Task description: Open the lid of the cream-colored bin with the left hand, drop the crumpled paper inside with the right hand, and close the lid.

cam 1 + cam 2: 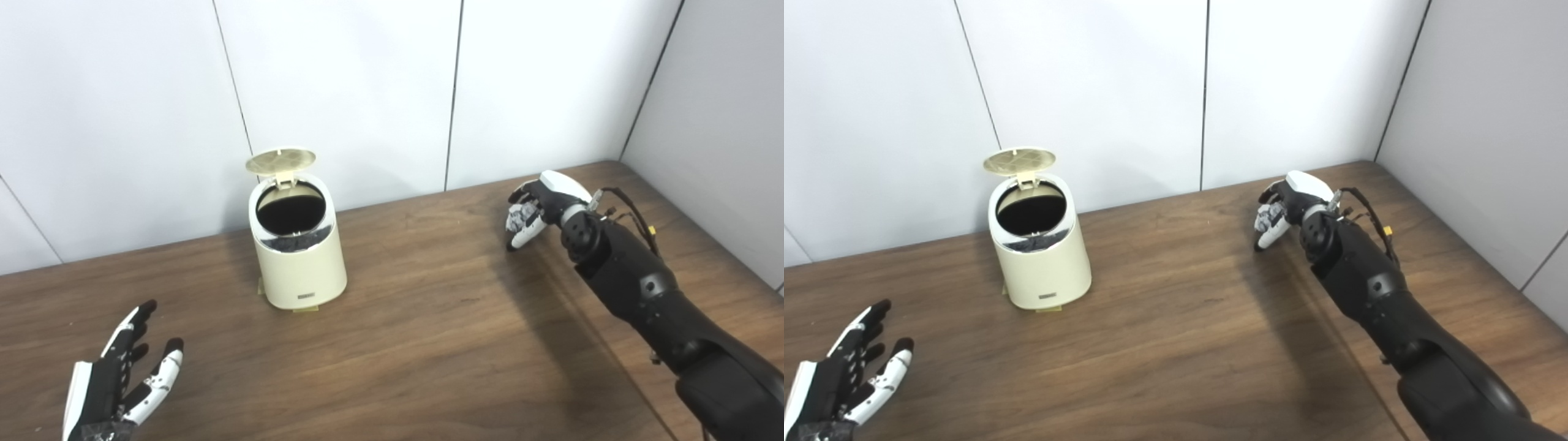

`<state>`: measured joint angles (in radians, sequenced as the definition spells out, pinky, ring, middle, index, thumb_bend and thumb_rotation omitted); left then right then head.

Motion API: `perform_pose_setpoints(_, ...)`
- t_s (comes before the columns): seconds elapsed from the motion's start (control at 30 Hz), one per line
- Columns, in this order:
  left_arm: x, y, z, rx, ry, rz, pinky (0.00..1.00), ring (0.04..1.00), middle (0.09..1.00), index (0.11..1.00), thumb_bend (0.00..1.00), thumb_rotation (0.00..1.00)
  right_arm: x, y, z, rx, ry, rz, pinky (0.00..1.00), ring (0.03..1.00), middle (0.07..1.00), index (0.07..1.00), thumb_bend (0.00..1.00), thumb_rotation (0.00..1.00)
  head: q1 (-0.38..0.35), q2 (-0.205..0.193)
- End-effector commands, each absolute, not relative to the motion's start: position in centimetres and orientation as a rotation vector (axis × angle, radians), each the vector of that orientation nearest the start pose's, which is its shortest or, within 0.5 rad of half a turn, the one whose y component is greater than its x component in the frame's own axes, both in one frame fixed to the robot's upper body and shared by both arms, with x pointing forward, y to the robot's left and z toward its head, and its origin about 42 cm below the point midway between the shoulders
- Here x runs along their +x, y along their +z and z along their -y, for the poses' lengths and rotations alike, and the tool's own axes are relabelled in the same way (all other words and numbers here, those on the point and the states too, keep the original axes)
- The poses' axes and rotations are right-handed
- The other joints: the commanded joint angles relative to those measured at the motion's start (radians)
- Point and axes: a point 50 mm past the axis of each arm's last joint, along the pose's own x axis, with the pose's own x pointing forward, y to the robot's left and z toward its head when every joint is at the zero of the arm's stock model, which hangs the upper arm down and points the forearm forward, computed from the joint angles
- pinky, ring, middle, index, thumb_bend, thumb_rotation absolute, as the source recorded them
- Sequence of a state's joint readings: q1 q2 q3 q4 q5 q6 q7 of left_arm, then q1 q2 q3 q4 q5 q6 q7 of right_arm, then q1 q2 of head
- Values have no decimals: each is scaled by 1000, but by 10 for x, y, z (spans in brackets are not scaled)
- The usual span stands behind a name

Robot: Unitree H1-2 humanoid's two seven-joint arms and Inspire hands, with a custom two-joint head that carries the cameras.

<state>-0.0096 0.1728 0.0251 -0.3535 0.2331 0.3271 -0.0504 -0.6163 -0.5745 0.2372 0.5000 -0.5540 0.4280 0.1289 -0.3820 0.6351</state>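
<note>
The cream-colored bin (pixel 300 269) stands upright at the back left of the wooden table (pixel 429 343). Its round lid (pixel 280 160) is tipped up and back, so the dark inside shows. My left hand (pixel 122 380) hovers over the near left corner, open, fingers spread, well apart from the bin. My right hand (pixel 539 205) hovers over the far right of the table, fingers curled around a small grey-white wad of crumpled paper (pixel 522 214). Most of the paper is hidden by the fingers.
White wall panels (pixel 367 92) rise just behind the bin and along the right side, meeting at the far right corner. Small yellowish tape pieces (pixel 305 309) stick out under the bin's base. Bare wood lies between the bin and the right hand.
</note>
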Motion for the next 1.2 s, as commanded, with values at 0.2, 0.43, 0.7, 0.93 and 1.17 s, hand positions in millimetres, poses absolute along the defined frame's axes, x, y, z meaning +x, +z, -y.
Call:
perform_pose_setpoints(0.2, 280, 198, -271, 403, 62, 111, 921, 961, 962, 929, 325, 292, 469, 238, 397, -1213, -189, -282, 602, 659, 717, 721, 811, 0, -2, 7)
perform_pose_setpoints(0.43, 280, 198, -273, 402, 60, 111, 937, 965, 960, 926, 328, 301, 466, 235, 396, -1263, -193, -274, 598, 650, 695, 658, 808, 0, -3, 13)
perform_pose_setpoints(0.7, 279, 197, -274, 405, 59, 106, 956, 976, 969, 937, 322, 310, 463, 230, 398, -1222, -251, -216, 338, 409, 492, 516, 501, 0, -6, 14)
perform_pose_setpoints(0.93, 280, 195, -273, 413, 57, 105, 938, 964, 961, 930, 329, 310, 460, 231, 395, -1225, -268, -182, 306, 408, 492, 522, 496, 0, -1, 13)
perform_pose_setpoints(1.17, 278, 192, -272, 411, 61, 107, 906, 944, 946, 916, 352, 330, 448, 247, 380, -1234, -238, 7, 290, 406, 515, 524, 493, 0, 34, 10)
